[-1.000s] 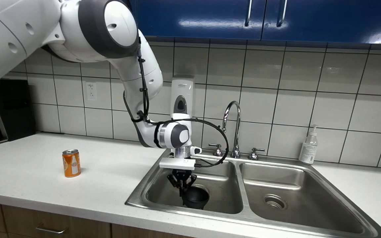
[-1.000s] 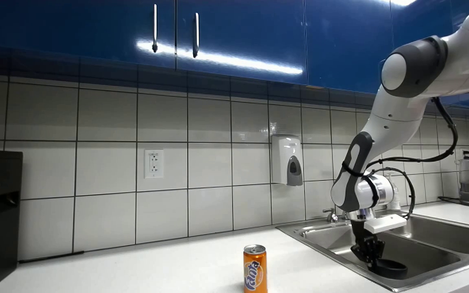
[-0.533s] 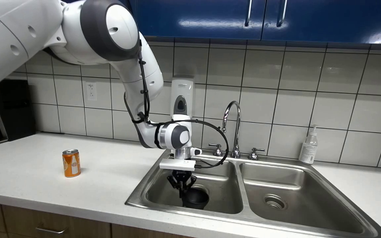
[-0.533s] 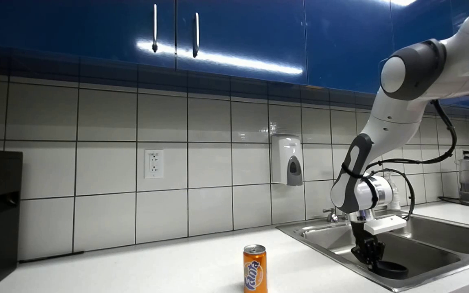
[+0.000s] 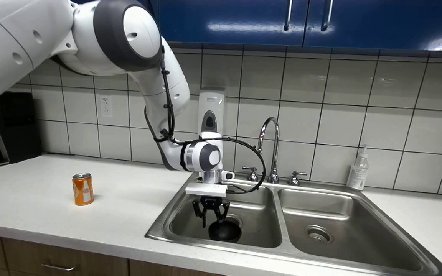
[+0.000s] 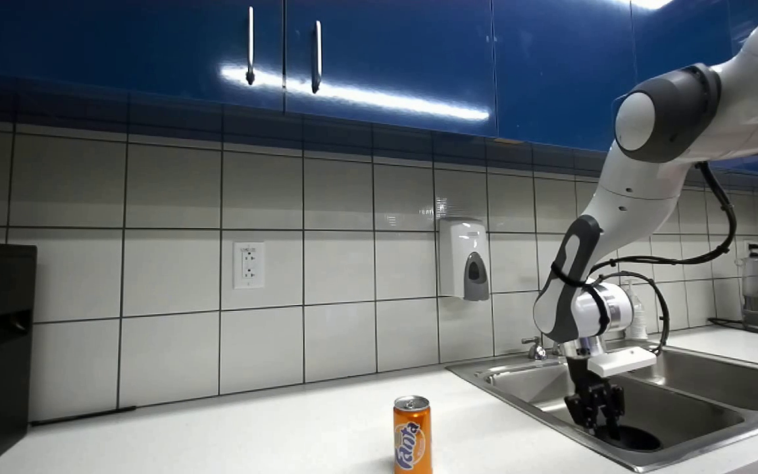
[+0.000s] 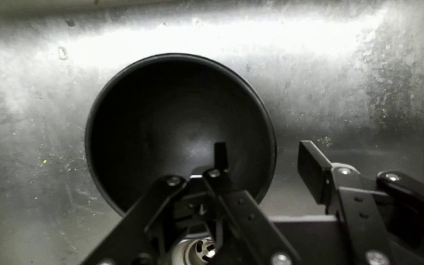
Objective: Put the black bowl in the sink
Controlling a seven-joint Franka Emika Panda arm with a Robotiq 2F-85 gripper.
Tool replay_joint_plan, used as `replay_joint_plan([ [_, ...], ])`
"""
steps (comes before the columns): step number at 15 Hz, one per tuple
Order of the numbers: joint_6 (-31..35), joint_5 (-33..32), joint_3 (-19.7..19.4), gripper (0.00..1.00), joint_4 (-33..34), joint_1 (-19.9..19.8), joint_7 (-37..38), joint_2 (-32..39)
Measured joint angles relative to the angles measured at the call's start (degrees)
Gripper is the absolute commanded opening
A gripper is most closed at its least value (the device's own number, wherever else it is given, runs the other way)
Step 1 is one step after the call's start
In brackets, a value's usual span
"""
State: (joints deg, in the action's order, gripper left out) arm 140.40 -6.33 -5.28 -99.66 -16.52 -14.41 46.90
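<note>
The black bowl (image 5: 225, 232) sits in the basin of the steel sink (image 5: 259, 230) nearer the can, in front of that basin's drain. It also shows, partly hidden by the gripper, in an exterior view (image 6: 640, 440). In the wrist view the bowl (image 7: 160, 110) is seen from above, hollow side up, on the sink floor (image 7: 344, 92). My gripper (image 5: 212, 222) is open and empty, pointing down. In the wrist view the gripper (image 7: 265, 158) has one finger over the bowl's inside and one outside its rim, with a gap on both sides of the rim.
An orange can (image 5: 83, 189) stands on the counter (image 5: 129, 203) beside the sink. The chrome faucet (image 5: 274, 153) and its handles rise behind the arm's wrist. A soap bottle (image 5: 358, 172) stands behind the far basin. A soap dispenser (image 6: 464, 260) hangs on the wall.
The gripper has opened and let go of the bowl's rim. The bowl has tipped slightly and settled in the basin. The arm has hardly moved.
</note>
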Motion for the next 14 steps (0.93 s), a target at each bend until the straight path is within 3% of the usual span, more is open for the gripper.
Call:
replay_joint_plan([
  [2,-0.21,0.0,0.0,0.99,0.22,0.0,0.0,0.01],
  [3,-0.23,0.0,0.0,1.0,0.32,0.0,0.0,0.01],
  [14,1.57,0.02,0.15,1.0,0.67,0.49,0.0,-5.0],
])
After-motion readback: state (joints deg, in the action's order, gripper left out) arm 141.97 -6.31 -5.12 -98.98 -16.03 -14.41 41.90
